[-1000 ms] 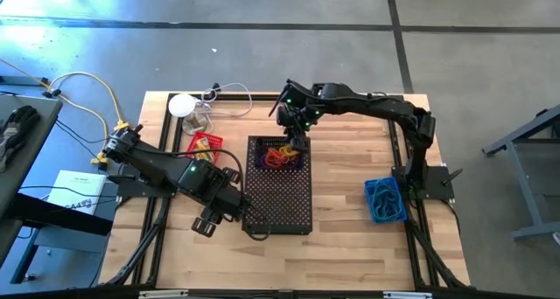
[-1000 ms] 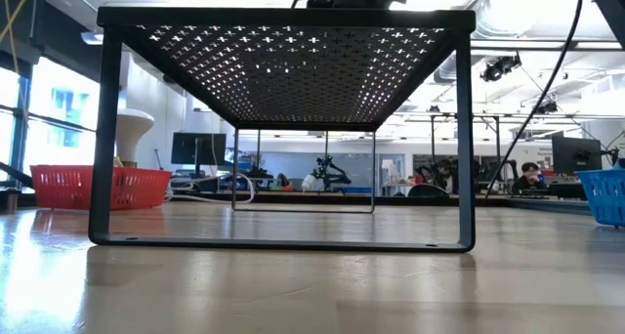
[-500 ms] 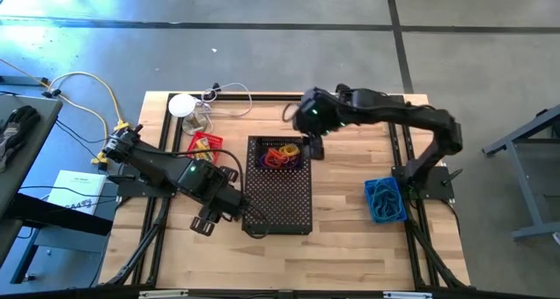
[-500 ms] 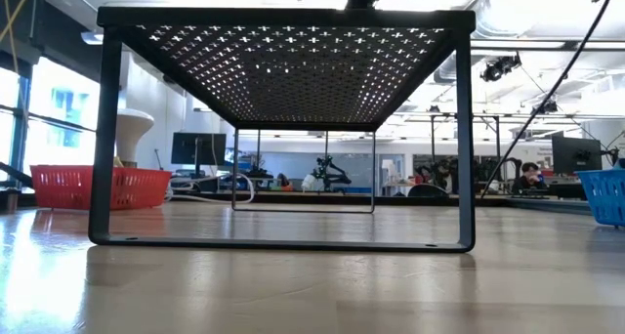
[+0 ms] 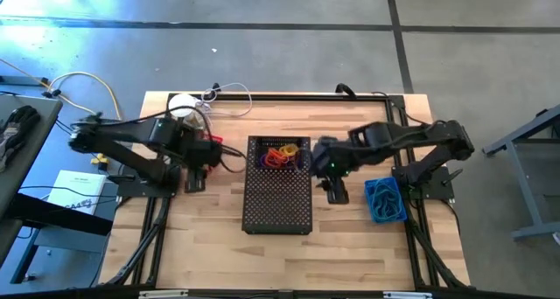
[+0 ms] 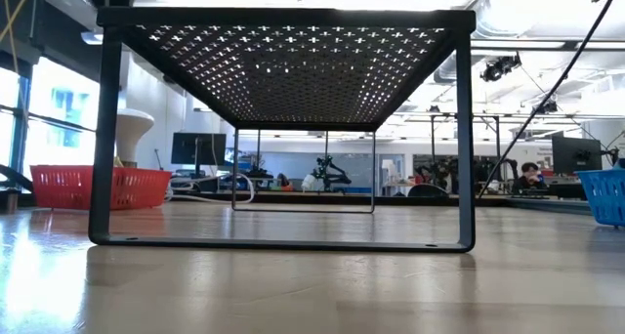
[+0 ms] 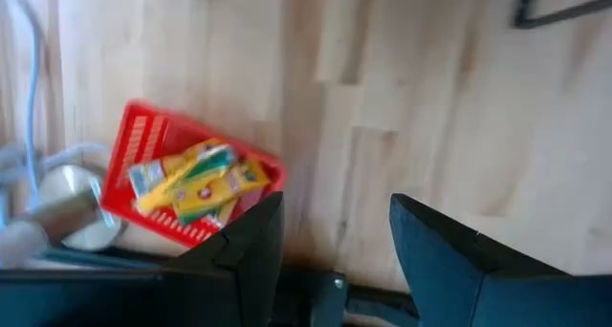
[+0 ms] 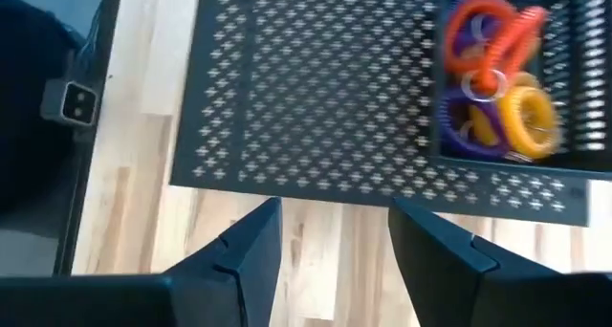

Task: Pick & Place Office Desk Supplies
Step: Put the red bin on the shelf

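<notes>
I'm looking down on the black perforated stand point(image 5: 278, 187), its long axis running from the table's far edge toward the near edge. The coloured loops point(image 5: 279, 156) are sitting bunched in the tray part at the stand's far end; in my right wrist view the loops show as orange, purple and yellow coils heaped together, pointing no single way. The right gripper point(image 5: 335, 192) is hanging over bare wood just beside the stand's right edge, between the stand and the blue basket point(image 5: 384, 199). Its fingers point(image 8: 239, 260) are standing apart with nothing between them, so it's released. A second ago it was down over the loops at the far end; now it's pulled back and clear of them. The left gripper point(image 5: 194, 178) is hovering near the red basket point(image 7: 187, 187), which is holding yellow packets point(image 7: 196, 182); its fingers point(image 7: 244, 246) are also spread and empty. A second ago that arm was hovering at the stand's near left corner; now it's swung toward the far left.
</notes>
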Motion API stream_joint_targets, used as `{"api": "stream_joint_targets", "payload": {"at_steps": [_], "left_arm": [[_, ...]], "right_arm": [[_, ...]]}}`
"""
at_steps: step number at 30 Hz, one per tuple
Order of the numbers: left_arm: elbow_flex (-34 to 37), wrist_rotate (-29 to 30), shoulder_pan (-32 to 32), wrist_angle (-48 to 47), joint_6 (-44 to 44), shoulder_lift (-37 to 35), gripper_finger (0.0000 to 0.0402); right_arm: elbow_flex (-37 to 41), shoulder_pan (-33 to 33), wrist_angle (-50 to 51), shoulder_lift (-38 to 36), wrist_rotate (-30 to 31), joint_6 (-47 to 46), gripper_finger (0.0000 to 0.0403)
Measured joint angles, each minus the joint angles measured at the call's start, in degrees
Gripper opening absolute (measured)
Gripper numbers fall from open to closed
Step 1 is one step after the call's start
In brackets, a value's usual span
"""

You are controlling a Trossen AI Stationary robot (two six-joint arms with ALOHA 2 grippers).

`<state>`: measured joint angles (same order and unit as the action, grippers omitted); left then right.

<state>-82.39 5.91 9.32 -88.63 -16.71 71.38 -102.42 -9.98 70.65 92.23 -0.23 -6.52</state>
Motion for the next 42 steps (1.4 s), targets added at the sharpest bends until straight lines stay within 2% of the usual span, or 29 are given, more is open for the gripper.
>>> {"api": "stream_joint_targets", "payload": {"at_steps": [7, 15, 19, 29, 35, 42], "left_arm": [[18.9, 0.2, -5.7, 9.5, 6.7, -10.7, 0.0184], [28.0, 0.4, -8.2, 11.3, 8.3, -12.1, 0.0184], [31.8, 3.0, -8.5, 14.1, 12.0, -11.9, 0.0184], [32.9, 3.2, -8.4, 17.2, 11.9, -11.2, 0.0184], [33.2, 1.9, -10.1, 17.5, 12.3, -7.4, 0.0184], [33.6, 1.9, -11.5, 17.6, 12.6, -3.2, 0.0184]], "right_arm": [[0.2, -7.3, -3.5, 0.2, -0.1, -0.6, 0.0179], [0.2, -12.3, -10.3, 0.9, 0.2, -2.1, 0.0172], [0.7, -14.6, -13.7, 2.0, 0.1, -4.4, 0.0172], [6.6, -19.7, -22.8, 4.3, -1.5, -7.4, 0.0171], [10.6, -21.2, -30.1, 4.8, -1.5, -8.3, 0.0171], [13.1, -22.3, -32.0, 4.8, -1.4, -10.2, 0.0171]]}}
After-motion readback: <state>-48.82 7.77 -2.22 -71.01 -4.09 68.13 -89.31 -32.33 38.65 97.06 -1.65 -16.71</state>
